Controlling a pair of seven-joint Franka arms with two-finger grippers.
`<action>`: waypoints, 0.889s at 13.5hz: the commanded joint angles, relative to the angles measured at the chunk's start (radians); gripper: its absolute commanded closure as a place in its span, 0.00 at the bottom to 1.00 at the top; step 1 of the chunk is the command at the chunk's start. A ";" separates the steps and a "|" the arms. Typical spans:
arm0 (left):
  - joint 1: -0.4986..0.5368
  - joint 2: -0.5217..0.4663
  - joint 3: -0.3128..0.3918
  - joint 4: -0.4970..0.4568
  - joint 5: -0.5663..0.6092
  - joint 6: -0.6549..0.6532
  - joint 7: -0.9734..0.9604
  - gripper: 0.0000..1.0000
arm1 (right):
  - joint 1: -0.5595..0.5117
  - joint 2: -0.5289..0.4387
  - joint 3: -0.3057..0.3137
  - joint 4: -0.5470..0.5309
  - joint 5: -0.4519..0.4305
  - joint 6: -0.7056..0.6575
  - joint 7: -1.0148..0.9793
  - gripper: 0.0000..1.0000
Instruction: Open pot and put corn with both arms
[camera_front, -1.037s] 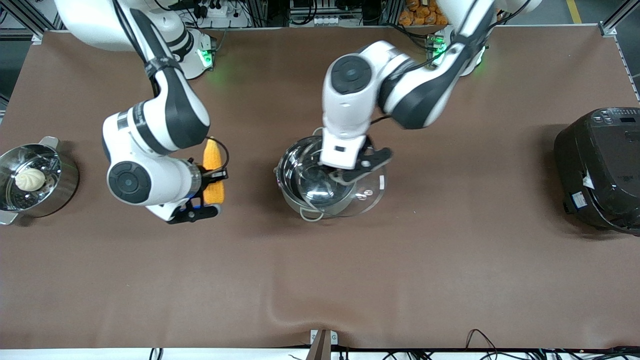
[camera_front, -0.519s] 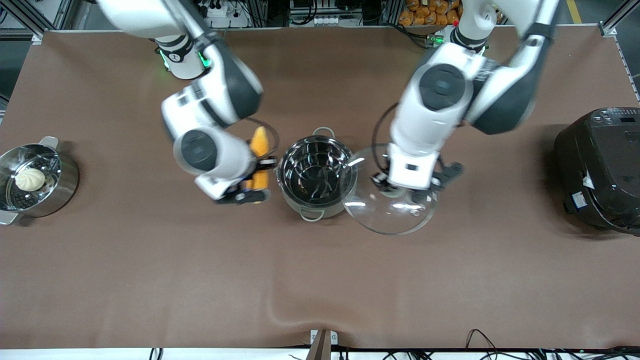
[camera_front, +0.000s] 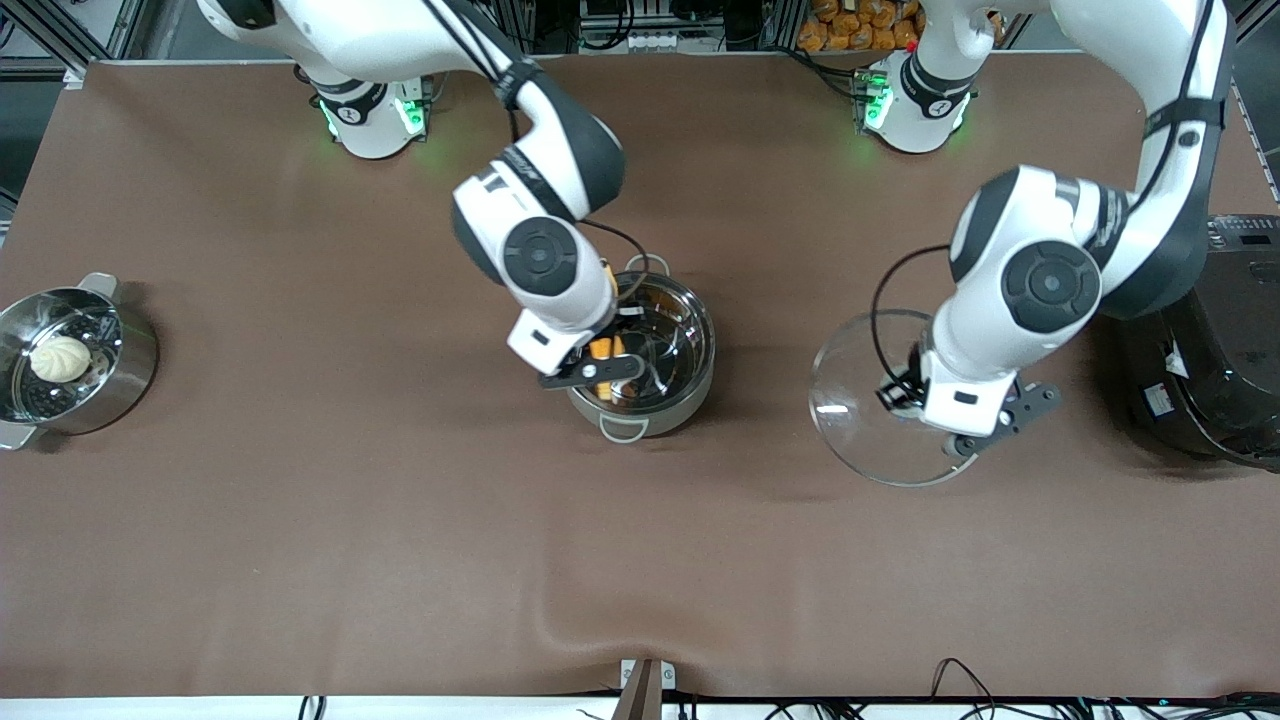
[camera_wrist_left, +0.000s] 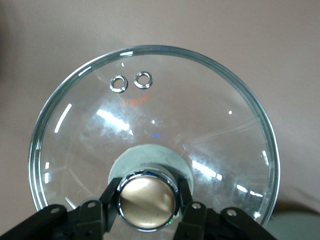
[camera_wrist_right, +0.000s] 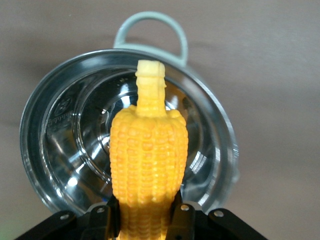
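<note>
- The stainless-steel pot (camera_front: 645, 355) stands uncovered near the middle of the table (camera_front: 300, 520), one loop handle (camera_front: 623, 430) pointing toward the front camera.
- The corn cob (camera_wrist_right: 149, 165) hangs over the pot's open mouth, clamped between the fingers of the right gripper (camera_front: 595, 372); its pale stub (camera_wrist_right: 150, 75) points away from the gripper.
- In the right wrist view the pot's shiny bottom shows around the corn, with nothing lying in it.
- The glass lid (camera_front: 875, 400) is up over the bare table between the pot and the black cooker (camera_front: 1205, 340), toward the left arm's end.
- The left gripper (camera_front: 975, 425) is clamped on the lid's round metallic knob (camera_wrist_left: 147, 200), one finger on each side.
- A steel steamer pot (camera_front: 125, 385) with a white bun (camera_front: 60, 357) sits at the right arm's end.
</note>
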 joint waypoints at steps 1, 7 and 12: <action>0.067 -0.037 -0.015 -0.153 0.028 0.149 0.062 1.00 | 0.020 0.039 -0.012 0.043 -0.028 0.022 -0.003 1.00; 0.105 0.042 -0.016 -0.254 0.024 0.288 0.115 1.00 | 0.037 0.073 -0.010 0.042 -0.027 0.064 -0.003 1.00; 0.109 0.116 -0.013 -0.319 0.027 0.447 0.115 1.00 | 0.041 0.083 -0.010 0.032 -0.025 0.065 0.000 0.93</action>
